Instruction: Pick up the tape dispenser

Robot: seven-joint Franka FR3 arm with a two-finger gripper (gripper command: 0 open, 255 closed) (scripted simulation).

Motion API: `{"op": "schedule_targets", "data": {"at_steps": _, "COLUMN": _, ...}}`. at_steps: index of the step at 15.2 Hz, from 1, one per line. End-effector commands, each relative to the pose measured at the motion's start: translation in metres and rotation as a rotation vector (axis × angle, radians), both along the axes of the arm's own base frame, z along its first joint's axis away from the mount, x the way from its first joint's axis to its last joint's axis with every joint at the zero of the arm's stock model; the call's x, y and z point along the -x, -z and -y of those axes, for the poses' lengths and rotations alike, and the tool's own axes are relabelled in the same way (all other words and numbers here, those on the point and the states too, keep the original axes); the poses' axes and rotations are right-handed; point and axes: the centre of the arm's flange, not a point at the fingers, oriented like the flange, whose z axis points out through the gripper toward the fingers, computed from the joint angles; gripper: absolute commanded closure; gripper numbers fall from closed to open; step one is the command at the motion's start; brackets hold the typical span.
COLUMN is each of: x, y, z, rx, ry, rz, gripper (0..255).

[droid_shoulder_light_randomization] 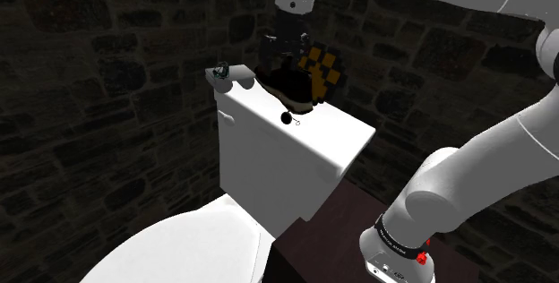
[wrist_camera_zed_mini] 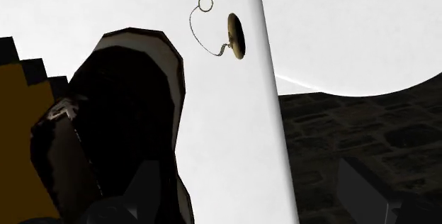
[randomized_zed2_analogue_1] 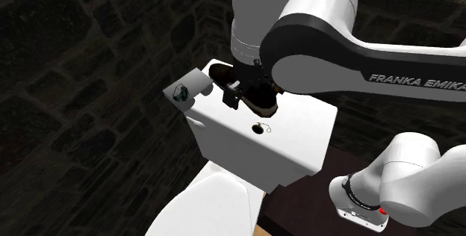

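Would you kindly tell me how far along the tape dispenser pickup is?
Approach still under way: the gripper is close over the black shoe on the toilet tank lid. In hand: nothing; the fingers stand open. Left: reaching the dispenser, closing on it and lifting it off the lid.

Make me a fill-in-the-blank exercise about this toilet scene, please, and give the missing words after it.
1. The dark shoe stands on top of the toilet's white water ____.
2. The thin chain of the small pocket watch ends in a ____.
3. The white arm bears the words FRANKA ____.
4. The wall behind the toilet is built of dark ____.

Missing words: tank; ring; EMIKA; stone.
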Motion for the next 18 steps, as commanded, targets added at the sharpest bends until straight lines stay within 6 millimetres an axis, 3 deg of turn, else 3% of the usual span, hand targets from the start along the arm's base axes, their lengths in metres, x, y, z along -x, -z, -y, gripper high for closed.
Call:
{"op": "schedule_targets", "data": {"at_steps": 1, "x": -0.028, "y": 0.004, "z": -0.007, "rx": 0.000, "ry": 0.007, "rz": 0.008, "gripper": 0}}
{"op": "schedule_targets", "data": {"at_steps": 15, "x": -0.196, "y": 0.016, "z": -0.064, "rx": 0.008, "ry": 0.057, "rz": 0.058, "gripper": 0}}
{"op": "schedule_targets", "data": {"at_steps": 18, "x": -0.197, "y": 0.027, "z": -0.065, "rx": 0.008, "ry": 0.057, "rz": 0.058, "gripper": 0}}
